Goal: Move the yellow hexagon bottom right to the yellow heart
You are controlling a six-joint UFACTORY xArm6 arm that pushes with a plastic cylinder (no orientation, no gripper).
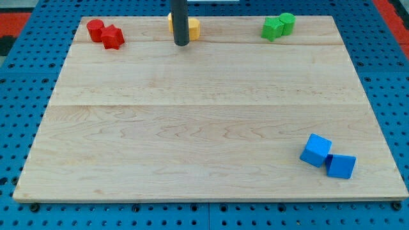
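My tip (181, 43) is at the view's top, just left of centre, standing in front of two yellow blocks. One yellow block (193, 28) shows to the right of the rod; its shape looks hexagonal. A second yellow block (170, 23) peeks out at the rod's left, mostly hidden, so its shape cannot be made out. The tip is close to both, touching or nearly so.
A red cylinder (96, 29) and a red star-like block (113, 37) sit at the top left. Two green blocks (278, 26) sit at the top right. Two blue blocks (316, 151) (341, 166) sit at the bottom right near the board's edge.
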